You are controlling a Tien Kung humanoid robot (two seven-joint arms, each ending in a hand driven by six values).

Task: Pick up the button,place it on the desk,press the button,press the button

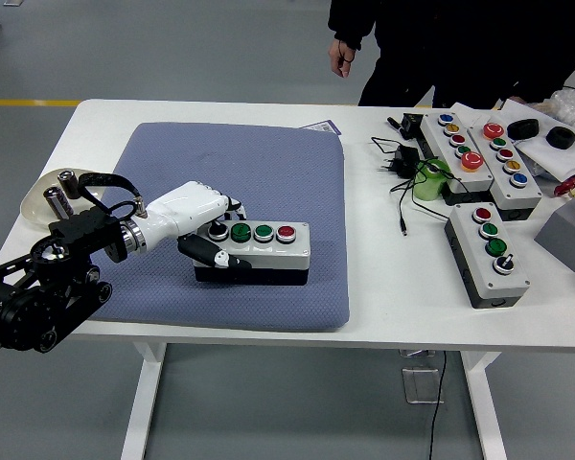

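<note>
The white surface [220, 113] carries a blue-grey pad [268, 192] over its left half. A person [460, 48] in dark clothes stands at the far side toward the right, one hand [341, 56] hanging loose above the far edge. The black left arm [38, 287] comes in from the lower left over the pad. Three more boxes with buttons [474, 182] lie on the right of the surface, among black cables [402, 163]. The button box [254, 251], white on top and black below, lies flat on the front of the pad, with a black, two green and a red button in a row. The white left hand [194, 222] grasps its left end, thumb on the front side, fingers over the back. A cream dish [40, 196] holding two batteries sits at the left edge.
</note>
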